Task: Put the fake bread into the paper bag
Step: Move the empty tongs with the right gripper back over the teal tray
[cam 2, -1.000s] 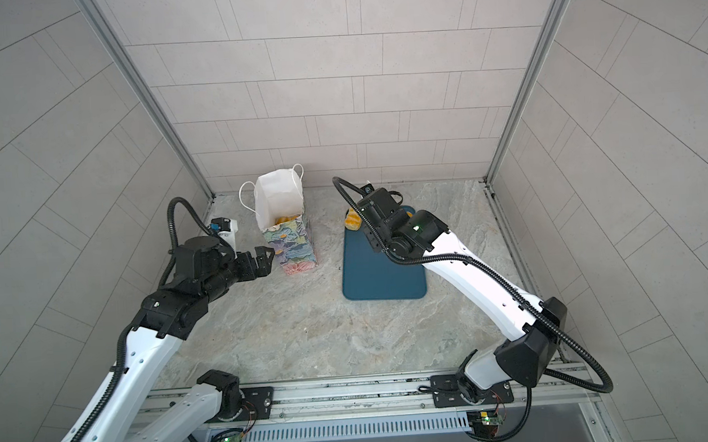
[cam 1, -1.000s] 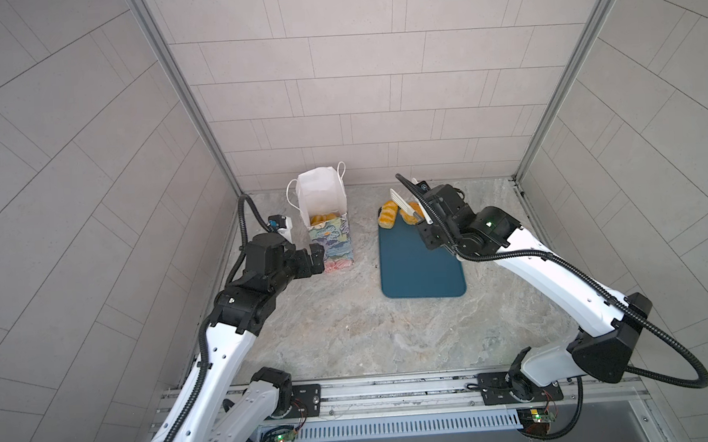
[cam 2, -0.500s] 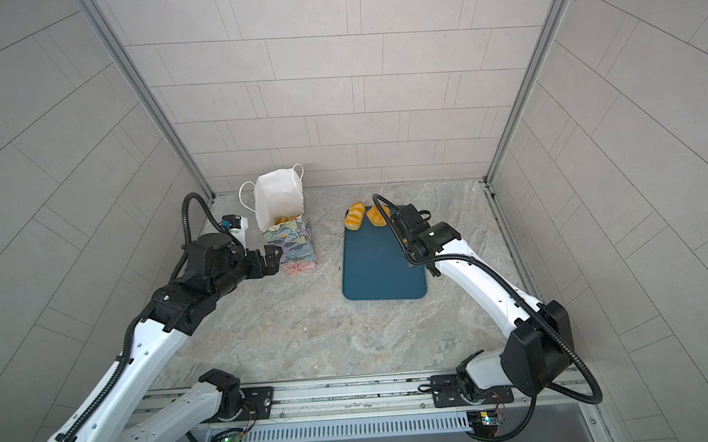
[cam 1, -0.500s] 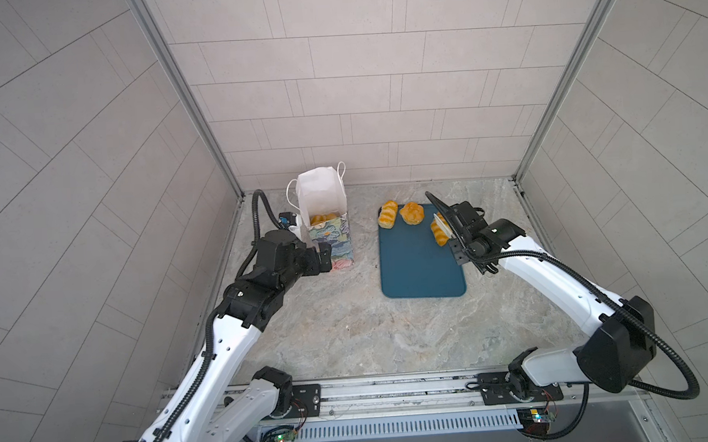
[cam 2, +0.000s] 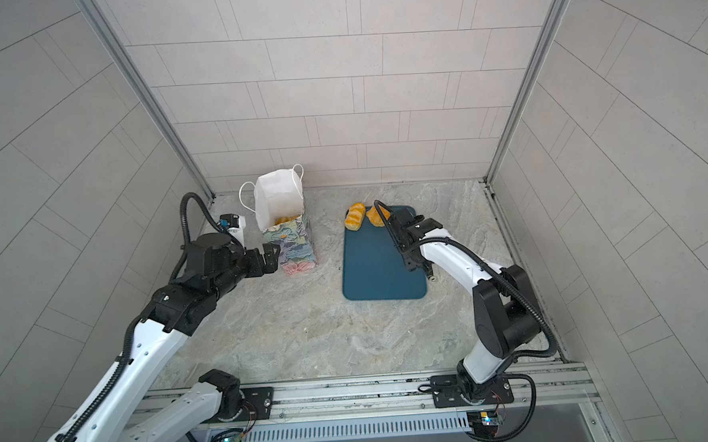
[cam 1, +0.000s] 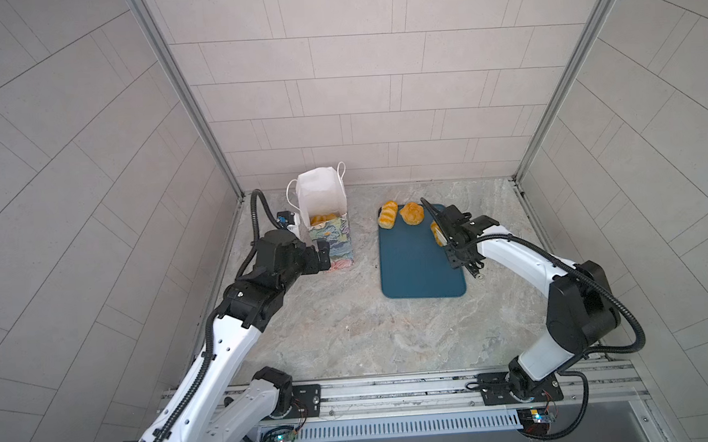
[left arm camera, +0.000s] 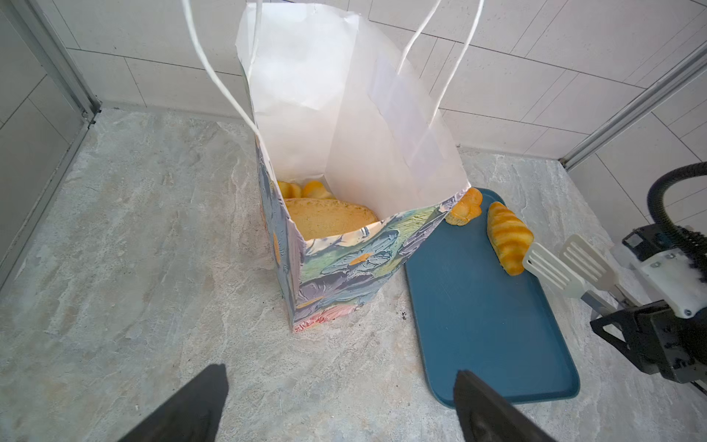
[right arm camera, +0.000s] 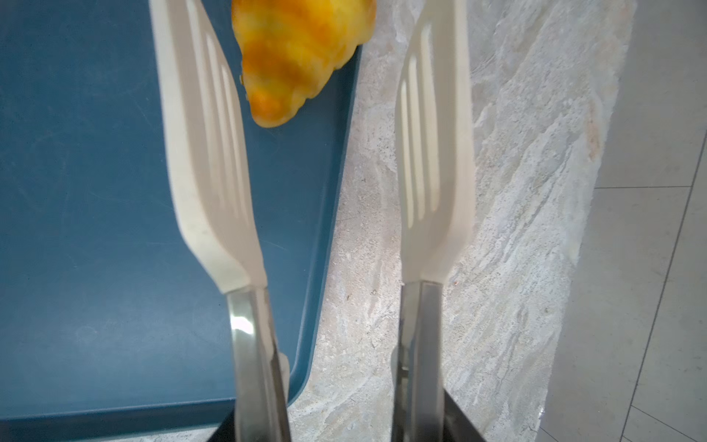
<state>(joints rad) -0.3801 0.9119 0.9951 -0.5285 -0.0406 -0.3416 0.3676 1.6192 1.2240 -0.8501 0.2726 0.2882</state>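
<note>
The paper bag [cam 1: 332, 244] [cam 2: 295, 244] [left arm camera: 344, 268] stands upright and open at the back left, with fake bread [cam 1: 322, 219] [left arm camera: 327, 218] inside. More fake bread lies at the far end of the teal tray [cam 1: 417, 268]: a striped roll [cam 1: 387, 215] [cam 2: 355, 217], a round piece [cam 1: 411, 213] and a croissant [cam 1: 434, 230] [left arm camera: 509, 239] [right arm camera: 302, 57]. My left gripper [cam 1: 325, 252] [left arm camera: 340, 377] is open, just in front of the bag. My right gripper [cam 1: 455, 237] [right arm camera: 340, 428] is shut on white slotted tongs [right arm camera: 206, 153] [left arm camera: 554, 268], whose blades stand apart with the croissant's tip between them.
The tray's right rim [right arm camera: 325, 237] runs under the tongs, with marble tabletop [cam 1: 349, 322] beside it. Tiled walls enclose the back and both sides. My left arm's white wrist camera is left of the bag.
The right arm has swung the tongs from over the tray's far left corner to the croissant at its right edge. The left gripper has moved closer to the bag.
</note>
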